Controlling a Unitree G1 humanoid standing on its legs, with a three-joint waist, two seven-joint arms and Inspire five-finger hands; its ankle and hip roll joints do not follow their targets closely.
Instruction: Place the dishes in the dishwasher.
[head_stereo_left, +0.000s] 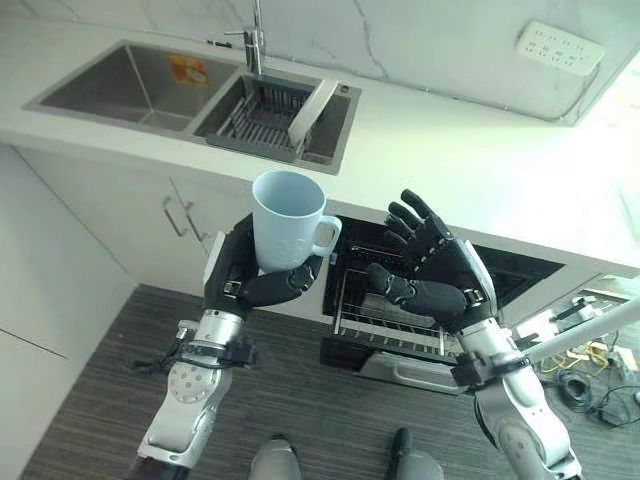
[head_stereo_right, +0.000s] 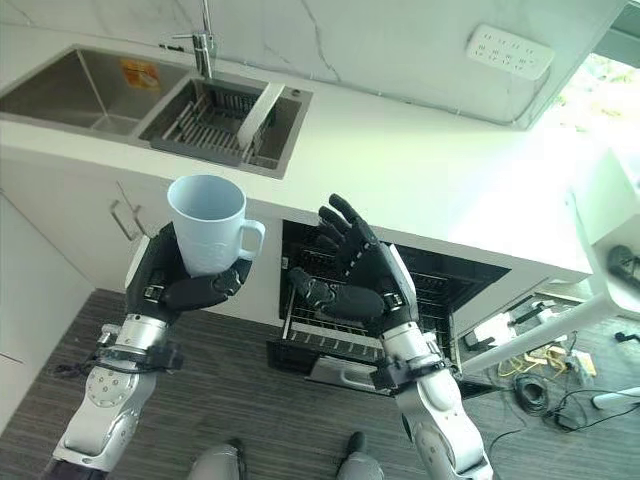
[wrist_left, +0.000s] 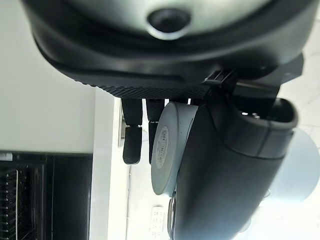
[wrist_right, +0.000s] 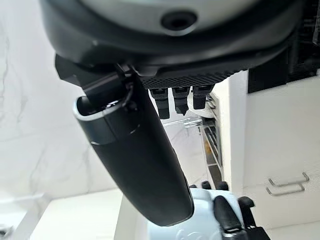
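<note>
Being held upright in front of the counter's front edge (head_stereo_left: 430, 215), a pale blue mug (head_stereo_left: 288, 220) is being gripped by the left hand's (head_stereo_left: 240, 275) curled fingers; the right hand (head_stereo_left: 440, 270) is being kept spread and empty above the dishwasher's pulled-out rack (head_stereo_left: 385, 320).

Dishwasher rack (head_stereo_left: 385, 318) partly behind right hand (head_stereo_left: 440, 270)

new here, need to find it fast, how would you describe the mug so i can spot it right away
Start at the white countertop with the double sink; just below its front edge, left of the open dishwasher, the left hand holds the mug upright. It is pale blue, with its handle toward the open right hand.
</note>
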